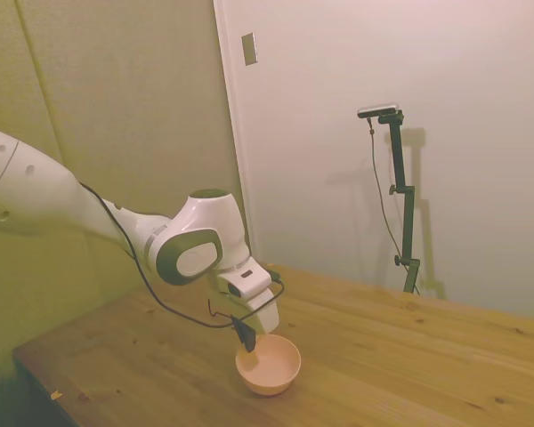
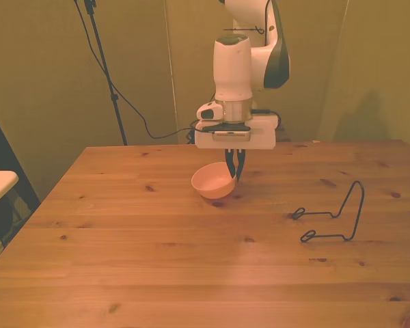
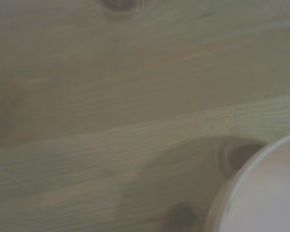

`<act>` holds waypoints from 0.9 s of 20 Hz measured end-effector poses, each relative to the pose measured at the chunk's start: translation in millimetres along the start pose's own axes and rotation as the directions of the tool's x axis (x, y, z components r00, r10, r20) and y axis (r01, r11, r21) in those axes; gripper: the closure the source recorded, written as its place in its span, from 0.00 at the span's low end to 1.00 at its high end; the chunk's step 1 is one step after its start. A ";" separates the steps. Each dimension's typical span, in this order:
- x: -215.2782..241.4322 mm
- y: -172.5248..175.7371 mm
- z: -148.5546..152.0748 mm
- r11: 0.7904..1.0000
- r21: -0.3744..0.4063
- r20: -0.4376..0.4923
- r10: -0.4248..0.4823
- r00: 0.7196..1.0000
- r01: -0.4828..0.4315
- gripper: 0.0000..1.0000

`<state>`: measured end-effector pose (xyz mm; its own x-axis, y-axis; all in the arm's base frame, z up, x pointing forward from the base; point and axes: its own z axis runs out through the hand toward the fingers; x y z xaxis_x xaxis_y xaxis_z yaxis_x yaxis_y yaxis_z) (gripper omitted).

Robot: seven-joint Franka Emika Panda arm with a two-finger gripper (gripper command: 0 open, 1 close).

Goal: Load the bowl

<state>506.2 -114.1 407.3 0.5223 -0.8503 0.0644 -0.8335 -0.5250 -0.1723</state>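
Nearest in the front view is the bare planked top of the wooden table (image 2: 157,273), knots scattered across it. Further in, toward the front view's right, a thin dark wire rack (image 2: 331,219) stands on the wood, well apart from everything else. Beyond it, near the middle of the table, hangs the small pale pink-peach bowl (image 2: 212,183), tipped slightly so its opening faces the front view's left. The gripper (image 2: 234,171) comes straight down onto the bowl's rim on the front view's right, its dark fingers drawn close together on that rim, clenched on the bowl. In the side view the bowl (image 1: 269,366) hangs just above the table with the fingers at its rim. The blurred wrist view shows an arc of the bowl's edge (image 3: 266,193) over wood grain. The white arm (image 2: 249,61) rises behind.
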 end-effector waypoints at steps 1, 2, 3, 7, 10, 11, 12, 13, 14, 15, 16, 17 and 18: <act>2.2 -1.4 -9.3 1.000 0.022 0.005 -0.003 1.000 0.003 1.00; 4.0 -4.7 -20.0 0.999 0.049 0.010 -0.008 1.000 0.008 1.00; 5.4 -9.2 -31.1 0.997 0.074 0.016 -0.014 1.000 0.013 1.00; 1.5 -43.7 -74.5 0.982 0.179 0.044 -0.069 0.997 0.060 1.00; -14.8 -79.5 -99.7 0.964 0.240 0.070 -0.136 0.988 0.116 1.00; -21.0 -91.5 -106.1 0.956 0.256 0.076 -0.165 0.983 0.141 1.00; -25.4 -109.9 -108.8 0.946 0.269 0.080 -0.208 0.975 0.179 1.00; -25.3 -110.5 -109.2 0.944 0.276 0.083 -0.209 0.974 0.179 1.00; -25.9 -111.6 -108.3 0.936 0.301 0.097 -0.221 0.970 0.183 1.00; -26.3 -112.8 -106.8 0.922 0.337 0.114 -0.240 0.964 0.190 1.00; -26.2 -113.5 -103.8 0.909 0.369 0.133 -0.258 0.957 0.194 1.00; -25.8 -113.6 -99.9 0.892 0.407 0.162 -0.283 0.945 0.197 1.00; -23.9 -113.0 -96.0 0.875 0.441 0.187 -0.305 0.934 0.198 1.00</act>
<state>570.5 -37.9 519.5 0.7757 -0.6271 -0.0707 -0.5467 -0.6118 -0.5717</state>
